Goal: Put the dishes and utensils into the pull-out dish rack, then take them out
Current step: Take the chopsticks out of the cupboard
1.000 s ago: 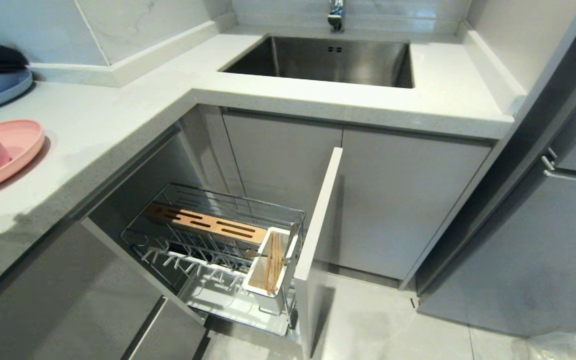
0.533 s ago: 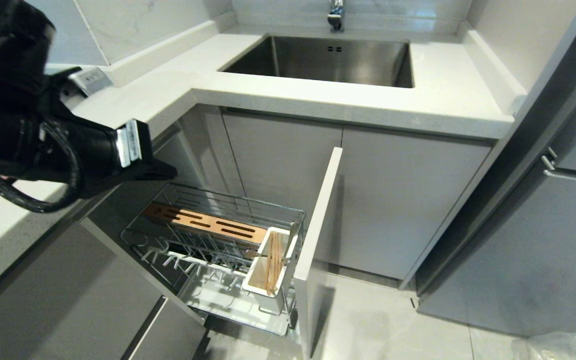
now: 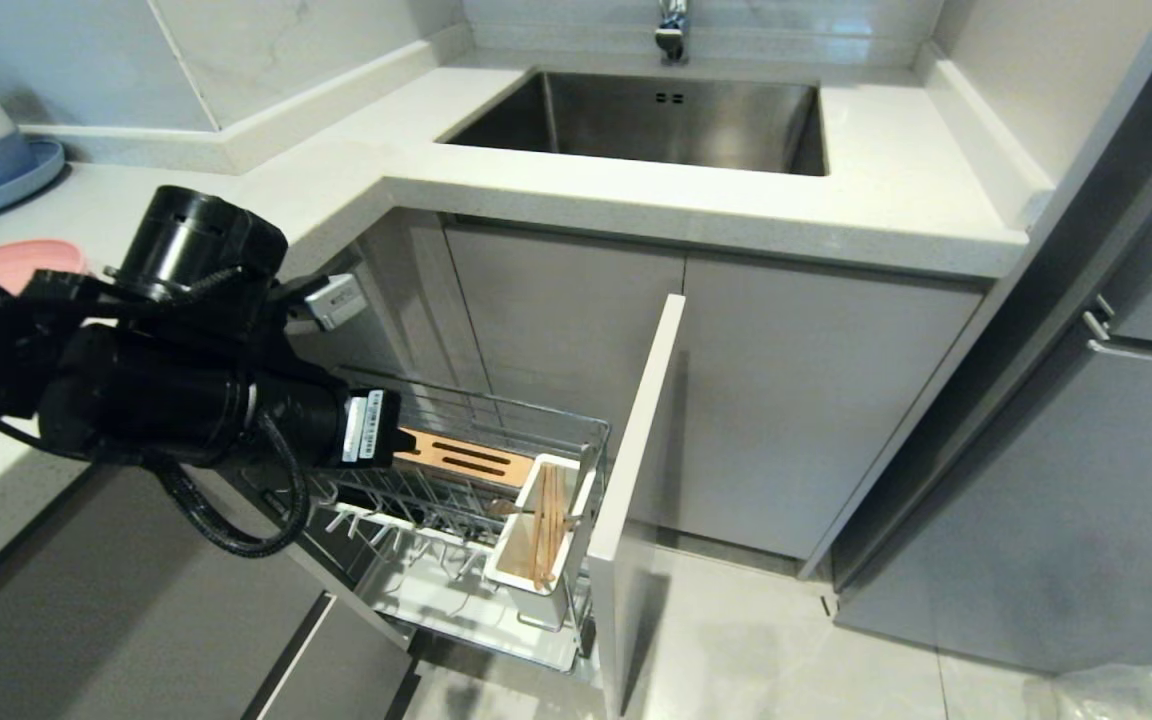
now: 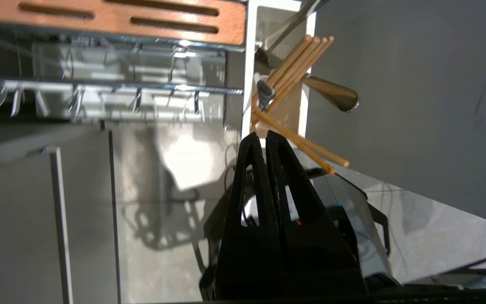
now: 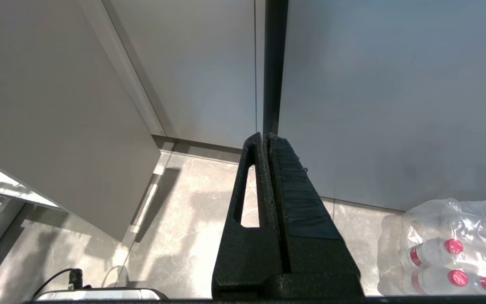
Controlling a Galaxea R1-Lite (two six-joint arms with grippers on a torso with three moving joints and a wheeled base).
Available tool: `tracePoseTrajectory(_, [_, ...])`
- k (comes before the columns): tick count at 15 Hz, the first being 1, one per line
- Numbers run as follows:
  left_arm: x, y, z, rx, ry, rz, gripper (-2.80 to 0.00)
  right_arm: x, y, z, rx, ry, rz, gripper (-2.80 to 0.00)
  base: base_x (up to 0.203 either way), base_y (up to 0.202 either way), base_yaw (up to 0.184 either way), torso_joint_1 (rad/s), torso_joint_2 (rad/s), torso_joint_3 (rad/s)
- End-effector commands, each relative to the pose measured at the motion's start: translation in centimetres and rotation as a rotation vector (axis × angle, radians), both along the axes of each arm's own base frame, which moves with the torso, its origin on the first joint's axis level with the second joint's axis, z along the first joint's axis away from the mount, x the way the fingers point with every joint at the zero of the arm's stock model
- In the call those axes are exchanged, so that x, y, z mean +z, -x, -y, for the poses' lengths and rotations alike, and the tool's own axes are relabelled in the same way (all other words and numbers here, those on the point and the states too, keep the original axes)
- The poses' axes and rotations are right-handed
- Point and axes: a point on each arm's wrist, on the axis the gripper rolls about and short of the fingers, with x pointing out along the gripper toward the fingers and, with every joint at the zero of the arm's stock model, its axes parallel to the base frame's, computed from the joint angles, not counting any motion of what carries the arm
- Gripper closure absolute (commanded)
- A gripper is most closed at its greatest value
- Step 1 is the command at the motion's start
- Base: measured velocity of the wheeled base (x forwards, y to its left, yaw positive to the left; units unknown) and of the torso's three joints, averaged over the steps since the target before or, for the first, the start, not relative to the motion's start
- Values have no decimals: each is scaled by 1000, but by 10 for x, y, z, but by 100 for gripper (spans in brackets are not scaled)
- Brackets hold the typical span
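Here, nearest the camera at the left of the head view, the left claw (image 4: 266, 137) hung over the pull-out dish rack (image 3: 456, 500), its jaws pressed together and holding nothing; shortly before, it was higher up at the left of that view, so it had swung down toward the basket. Just beyond its tips stood the white utensil holder (image 3: 536, 560) with the chopsticks (image 4: 295, 67) leaning in a loose bundle and the fork (image 4: 265, 90) among them. The chopsticks looked light, stiff and thin, apt to roll or scatter, so I judged a pinch across their upper ends, several at once, the safest hold; the fork looked slick metal, best taken by the handle. Further back at the left edge of the head view, the pink plate (image 3: 31, 260) lay on the table (image 3: 636, 200), partly behind the arm. The right claw (image 5: 266, 137) hung closed and empty, pointing roughly level.
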Motion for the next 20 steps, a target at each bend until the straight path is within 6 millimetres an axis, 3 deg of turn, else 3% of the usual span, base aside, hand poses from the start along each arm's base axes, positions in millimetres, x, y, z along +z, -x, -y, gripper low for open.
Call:
tracePoseTrajectory(1, [-14,0,5,-22,3,17,0,0,0,0,0,0,-1,0,0,0,0,0,0,0])
tracePoseTrajectory(9, [-73,4,14,-204,-188,114,0,0,0,0,0,0,-1,0,0,0,0,0,0,0])
tracePoseTrajectory(13, [-88,-4,19,-216,-195,201,0,0,0,0,0,0,-1,0,0,0,0,0,0,0])
tracePoseTrajectory(14, [-91,-5,20,-208,-207,198,-280,0,0,0,0,0,-1,0,0,0,0,0,0,0])
tracePoseTrajectory(20, [-102,-10,27,-212,-223,180,-280,0,0,0,0,0,-1,0,0,0,0,0,0,0])
